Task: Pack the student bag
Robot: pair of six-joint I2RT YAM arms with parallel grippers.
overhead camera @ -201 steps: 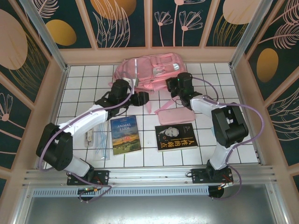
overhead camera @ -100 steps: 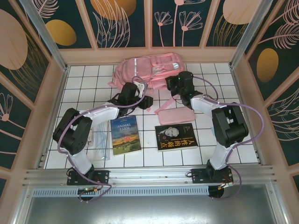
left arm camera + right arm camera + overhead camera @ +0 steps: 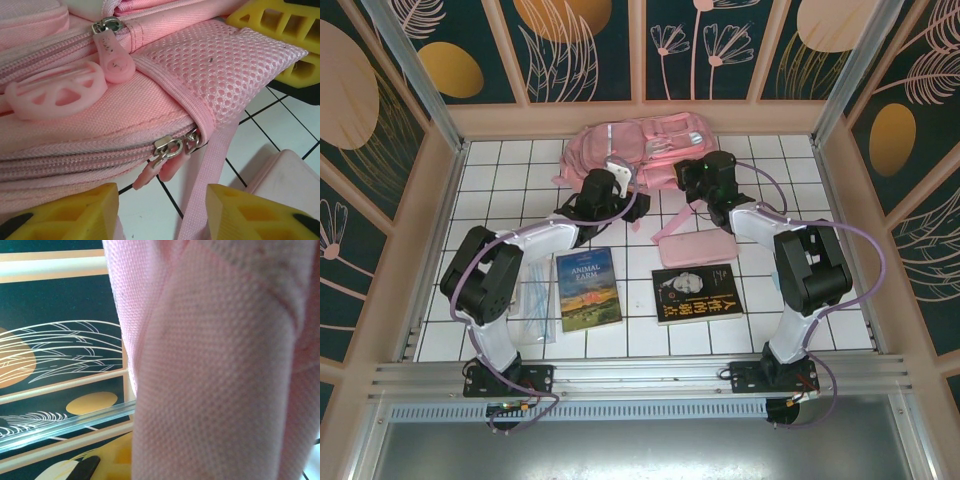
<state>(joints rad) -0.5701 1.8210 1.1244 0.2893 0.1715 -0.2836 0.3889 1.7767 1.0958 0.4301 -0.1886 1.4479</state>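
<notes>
Nearest me, in front of the student bag (image 3: 640, 145), the books (image 3: 588, 290) and pencil case (image 3: 695, 247) lie unpacked on the counter (image 3: 500, 170). My left tool (image 3: 162, 210) hangs released at the bag's front edge, its fingers apart just under the zipper pulls (image 3: 161, 167). A loose strap (image 3: 212, 160) runs between them, so closing here could catch strap instead of pull, and the zip would not open. My right tool (image 3: 698, 178) is clenched on the bag's mesh pocket (image 3: 235, 65). That thin fabric may slip free under a tug, and the bag, lying at the counter's far side, would slide.
</notes>
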